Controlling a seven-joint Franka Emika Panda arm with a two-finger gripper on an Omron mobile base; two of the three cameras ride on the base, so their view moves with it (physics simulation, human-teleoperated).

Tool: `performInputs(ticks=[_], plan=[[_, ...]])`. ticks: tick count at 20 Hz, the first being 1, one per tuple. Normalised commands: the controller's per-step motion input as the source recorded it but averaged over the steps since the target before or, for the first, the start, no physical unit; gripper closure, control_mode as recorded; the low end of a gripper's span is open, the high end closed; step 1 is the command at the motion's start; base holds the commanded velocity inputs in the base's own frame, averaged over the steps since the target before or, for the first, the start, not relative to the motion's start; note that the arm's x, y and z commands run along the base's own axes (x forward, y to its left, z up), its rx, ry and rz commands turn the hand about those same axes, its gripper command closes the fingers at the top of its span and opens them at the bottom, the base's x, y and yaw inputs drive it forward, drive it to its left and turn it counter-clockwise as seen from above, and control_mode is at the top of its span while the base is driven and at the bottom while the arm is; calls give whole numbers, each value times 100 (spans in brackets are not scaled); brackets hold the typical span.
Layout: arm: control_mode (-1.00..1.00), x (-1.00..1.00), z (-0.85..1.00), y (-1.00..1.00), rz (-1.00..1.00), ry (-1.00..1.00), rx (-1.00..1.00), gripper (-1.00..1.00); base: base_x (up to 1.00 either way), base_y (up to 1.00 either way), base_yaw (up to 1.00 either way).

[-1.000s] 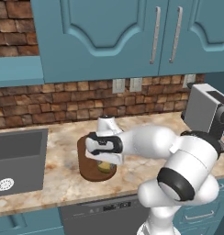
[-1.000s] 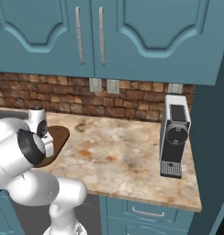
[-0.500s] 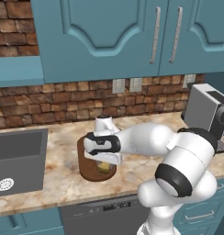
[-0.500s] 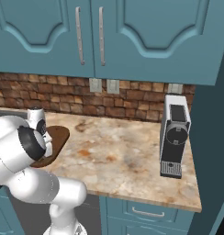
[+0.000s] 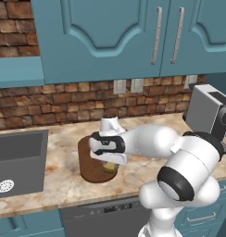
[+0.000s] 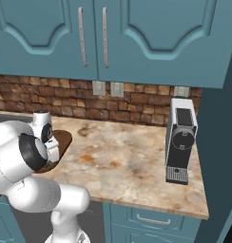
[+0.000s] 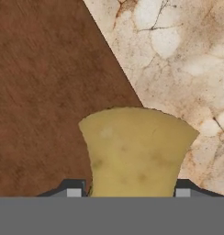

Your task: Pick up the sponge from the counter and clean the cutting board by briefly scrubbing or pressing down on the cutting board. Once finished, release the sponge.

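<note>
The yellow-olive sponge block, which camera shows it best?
The hand view: the yellow-olive sponge block sits large and close between the fingers over the dark brown wooden board. The left base view shows a small yellow patch under the hand.

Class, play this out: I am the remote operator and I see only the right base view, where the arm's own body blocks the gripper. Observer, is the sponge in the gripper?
Observer: Yes. In the hand view the sponge sits between the two fingertips of the gripper, pinched at its sides.
Operator: Is it over the cutting board?
Observer: Partly. In the hand view the sponge straddles the edge of the cutting board, with marbled counter on the other side.
Operator: What lies beyond the board, on the far side from me?
Observer: In the left base view, a grey sink is set into the counter.
</note>
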Motion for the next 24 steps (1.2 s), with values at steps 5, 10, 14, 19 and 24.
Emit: performInputs(ticks=[5,10,14,19,24], plan=[[-100,34,0,-8,0,0,0,100,0,0,0],[-100,51,0,0,0,0,0,100,0,0,0],[-100,53,0,0,0,0,-1,100,0,0,0],[-100,57,0,0,0,0,-2,100,0,0,0],[-100,51,-1,0,0,0,-2,100,0,0,0]])
